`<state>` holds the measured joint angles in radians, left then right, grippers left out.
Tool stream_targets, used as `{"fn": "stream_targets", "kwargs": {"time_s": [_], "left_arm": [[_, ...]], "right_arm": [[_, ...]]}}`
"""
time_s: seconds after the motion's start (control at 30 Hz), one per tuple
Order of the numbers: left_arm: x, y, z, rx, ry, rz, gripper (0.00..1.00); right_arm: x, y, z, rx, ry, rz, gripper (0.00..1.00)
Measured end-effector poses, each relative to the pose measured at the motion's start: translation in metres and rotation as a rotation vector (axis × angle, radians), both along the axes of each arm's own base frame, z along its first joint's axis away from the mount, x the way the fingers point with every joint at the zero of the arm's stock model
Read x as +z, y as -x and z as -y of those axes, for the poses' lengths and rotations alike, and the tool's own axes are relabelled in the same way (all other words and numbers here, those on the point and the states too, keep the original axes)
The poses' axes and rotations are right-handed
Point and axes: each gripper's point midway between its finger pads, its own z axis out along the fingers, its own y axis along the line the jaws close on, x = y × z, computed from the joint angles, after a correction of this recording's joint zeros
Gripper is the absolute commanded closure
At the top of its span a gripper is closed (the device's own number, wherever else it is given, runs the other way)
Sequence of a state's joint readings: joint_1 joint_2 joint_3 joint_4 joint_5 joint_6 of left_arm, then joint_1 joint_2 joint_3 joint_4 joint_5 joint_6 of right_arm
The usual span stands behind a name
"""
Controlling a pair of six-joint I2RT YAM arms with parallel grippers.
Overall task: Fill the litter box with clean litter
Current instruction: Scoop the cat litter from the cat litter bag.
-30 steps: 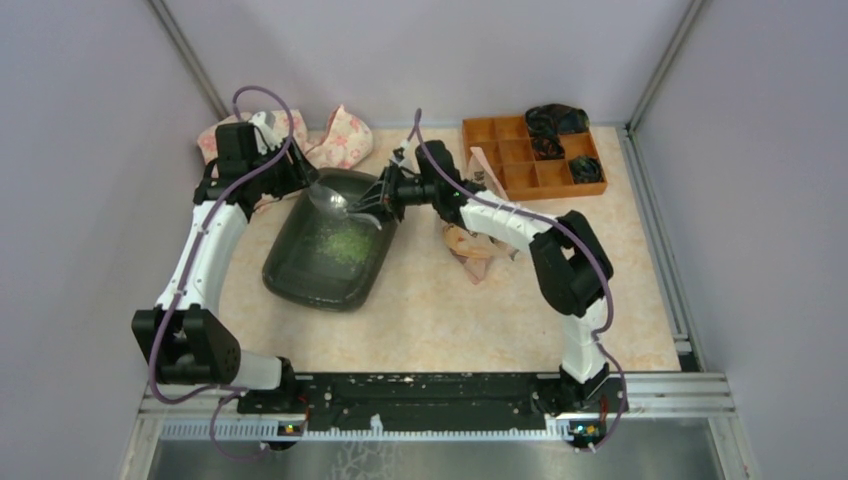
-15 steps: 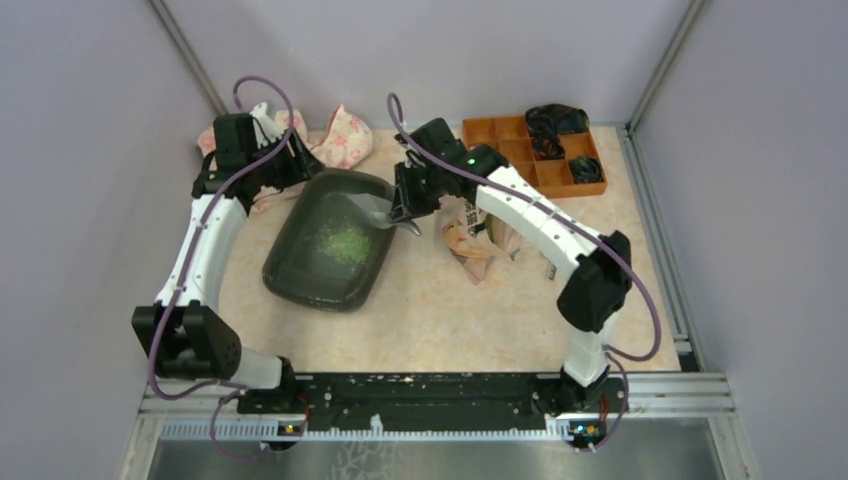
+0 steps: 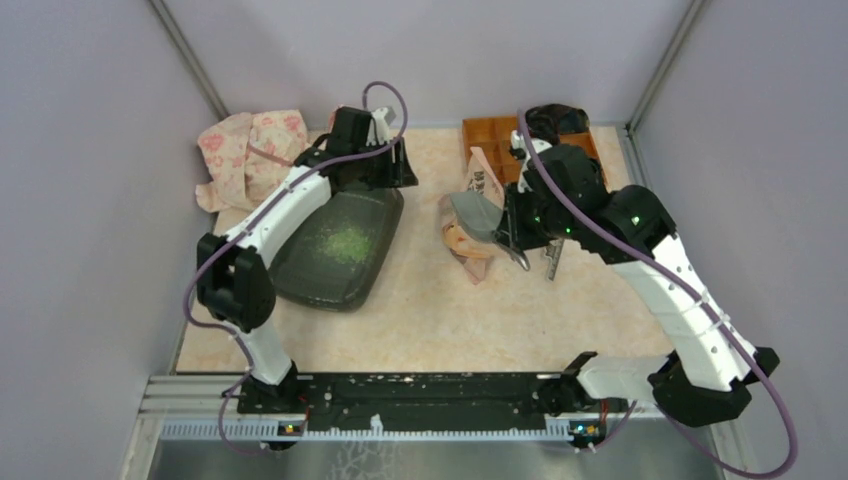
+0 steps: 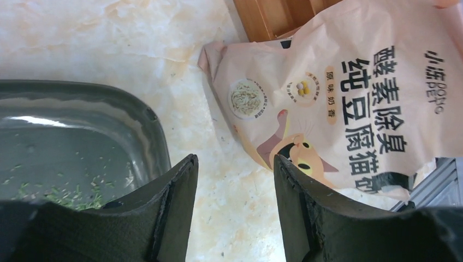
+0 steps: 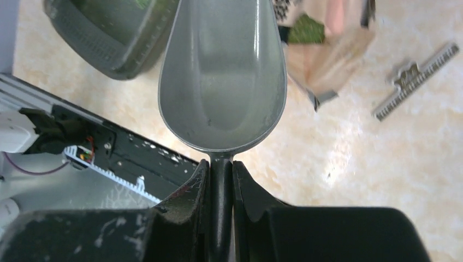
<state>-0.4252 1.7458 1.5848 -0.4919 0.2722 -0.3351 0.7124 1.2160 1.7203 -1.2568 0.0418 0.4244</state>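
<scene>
The dark litter box [image 3: 300, 275] lies left of centre with a patch of light-green clean litter [image 3: 346, 242] in it. My left gripper [image 3: 403, 168] is open and empty, above the table just beyond the box's far right corner; its wrist view shows the box rim [image 4: 158, 136], some litter [image 4: 60, 194] and the peach bag [image 4: 338, 103] beyond its gripper [image 4: 235, 164]. My right gripper [image 3: 507, 228] is shut on the handle of the grey metal scoop [image 3: 475, 212], held over the bag [image 3: 468, 245]. The scoop [image 5: 223, 76] looks empty in the grip of that gripper [image 5: 220, 169].
An orange organiser tray [image 3: 500, 135] with dark items stands at the back right. A pink printed cloth [image 3: 250, 150] lies at the back left. A grey clip [image 3: 553, 262] lies right of the bag, also in the right wrist view [image 5: 415, 79]. Walls enclose three sides.
My right arm carried the scoop from over the litter box rightward to above the bag. My left arm swung from the box's far left side to its far right corner.
</scene>
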Motion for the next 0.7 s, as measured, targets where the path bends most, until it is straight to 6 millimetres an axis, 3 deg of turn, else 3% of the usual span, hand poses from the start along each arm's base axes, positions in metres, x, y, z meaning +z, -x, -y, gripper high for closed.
{"fn": "stream_targets", "kwargs": {"time_s": [0.13,0.3,0.57,0.7], "left_arm": [[-0.019,-0.006,0.017,-0.021,-0.015,-0.034,0.4],[-0.012,-0.009,0.025,-0.03,-0.005,-0.017,0.4],[-0.006,-0.014,0.029,-0.032,0.006,0.007,0.4],[-0.008,-0.023,0.036,-0.038,0.011,0.009,0.4]], "right_arm": [[-0.021,0.018,0.021,-0.051,0.063,-0.08,1.0],[-0.046,0.027,0.042,-0.117,0.166,-0.157,1.0],[-0.059,0.017,0.066,-0.229,0.233,-0.192,1.0],[-0.078,0.007,0.073,-0.262,0.244,-0.237,1.0]]}}
